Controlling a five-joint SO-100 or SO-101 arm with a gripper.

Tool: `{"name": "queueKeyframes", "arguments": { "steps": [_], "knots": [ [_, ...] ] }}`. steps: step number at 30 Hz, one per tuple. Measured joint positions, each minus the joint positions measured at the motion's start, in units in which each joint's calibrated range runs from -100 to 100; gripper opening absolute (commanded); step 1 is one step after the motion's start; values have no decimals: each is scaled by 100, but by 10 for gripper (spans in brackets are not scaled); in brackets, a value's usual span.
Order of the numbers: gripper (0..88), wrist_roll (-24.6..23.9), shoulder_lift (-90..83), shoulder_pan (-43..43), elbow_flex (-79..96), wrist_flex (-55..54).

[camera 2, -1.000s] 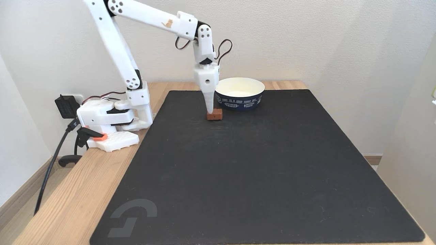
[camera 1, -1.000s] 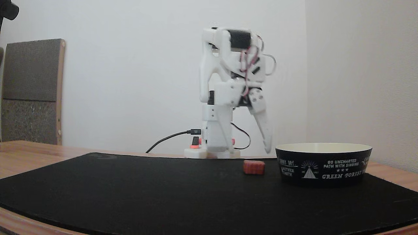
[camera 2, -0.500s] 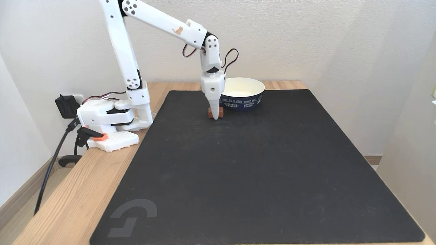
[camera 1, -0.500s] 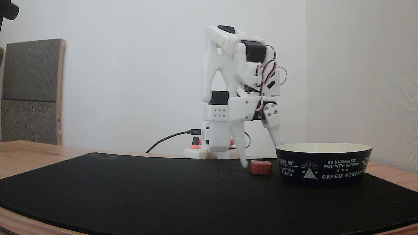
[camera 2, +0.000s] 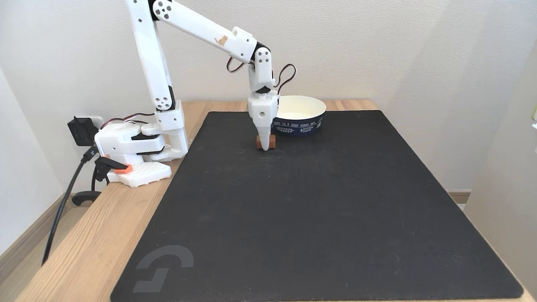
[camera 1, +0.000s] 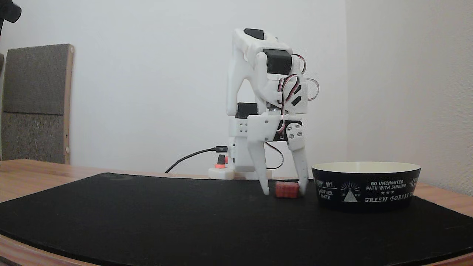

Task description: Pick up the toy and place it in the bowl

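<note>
While its elbow bends overhead, the claw (camera 1: 283, 191) straddles the toy (camera 1: 286, 189), fingers apart.

Both fixed views bright, evenly lit, soft daylight-like tone. Low view: slightly hazy, mild grain, black mat (camera 1: 147, 218) front edge bowed at 6 o'clock, fisheye-like. High view: sharper, wall (camera 2: 419, 50) brighter toward 3 o'clock, faint soft shadows, no hard glare on mat (camera 2: 319, 218).
</note>
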Motion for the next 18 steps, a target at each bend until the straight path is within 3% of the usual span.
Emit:
{"name": "queueKeyframes", "arguments": {
  "steps": [9,18],
  "knots": [
    [23,-206,-125,8,9,0],
    [23,-211,-1882,-200,19,177]
  ]
}}
